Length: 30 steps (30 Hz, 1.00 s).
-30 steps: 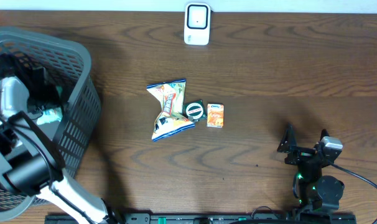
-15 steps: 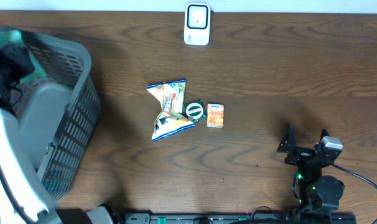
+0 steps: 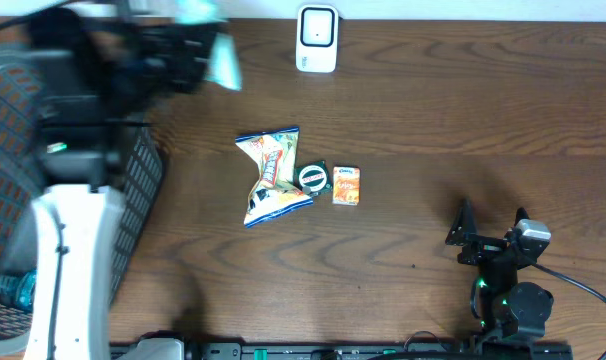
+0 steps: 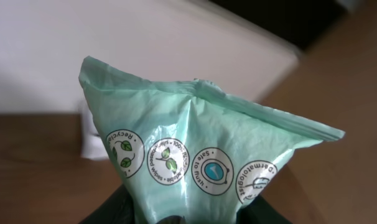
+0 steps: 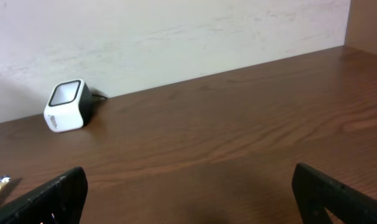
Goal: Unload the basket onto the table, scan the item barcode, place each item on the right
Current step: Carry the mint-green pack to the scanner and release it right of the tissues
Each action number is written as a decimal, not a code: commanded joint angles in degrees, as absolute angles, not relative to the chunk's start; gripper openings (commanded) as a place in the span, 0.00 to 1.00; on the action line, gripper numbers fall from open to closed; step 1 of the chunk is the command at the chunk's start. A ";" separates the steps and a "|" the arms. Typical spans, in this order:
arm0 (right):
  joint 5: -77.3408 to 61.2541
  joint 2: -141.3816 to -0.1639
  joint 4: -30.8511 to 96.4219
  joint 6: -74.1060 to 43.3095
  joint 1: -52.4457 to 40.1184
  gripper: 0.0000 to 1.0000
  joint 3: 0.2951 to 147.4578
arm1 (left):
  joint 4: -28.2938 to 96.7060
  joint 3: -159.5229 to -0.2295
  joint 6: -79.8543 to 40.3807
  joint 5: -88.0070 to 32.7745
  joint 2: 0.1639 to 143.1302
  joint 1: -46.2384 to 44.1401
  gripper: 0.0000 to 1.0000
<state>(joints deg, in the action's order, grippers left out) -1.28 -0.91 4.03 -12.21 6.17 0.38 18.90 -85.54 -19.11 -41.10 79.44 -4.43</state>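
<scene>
While the left gripper [image 3: 195, 52] pinches one end, jaws set narrow, the pale green plastic packet [image 4: 201, 155] hangs above the table just left of the white box-shaped barcode scanner [image 3: 316, 38]. Right gripper [image 5: 195, 199]: jaws wide, empty, well below-right of scanner. Below scanner, side by side: crinkled snack bag [image 3: 271, 175], round tin [image 3: 313, 178], small orange carton [image 3: 346, 185]. Grey mesh basket [image 3: 133, 190]: far left.

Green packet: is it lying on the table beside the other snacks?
No, the left tool grips the green packet in the air, apart from the chip bag on the table.
</scene>
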 commanded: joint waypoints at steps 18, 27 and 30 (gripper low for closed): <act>-0.99 -0.75 4.27 -12.82 5.91 0.99 0.32 | 6.74 -86.59 -23.22 -32.27 111.77 -36.10 0.34; -0.99 -0.75 4.27 -12.80 5.91 0.99 0.32 | 11.11 -86.48 -23.00 -28.69 119.87 -38.46 0.35; -0.99 -0.75 4.27 -12.80 5.91 0.99 0.32 | 14.26 -86.48 -23.00 -26.04 121.45 -38.72 0.35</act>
<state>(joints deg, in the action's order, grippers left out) -1.30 -0.91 4.03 -12.21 6.17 0.38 13.26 -85.54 -22.74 -29.58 120.09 -38.57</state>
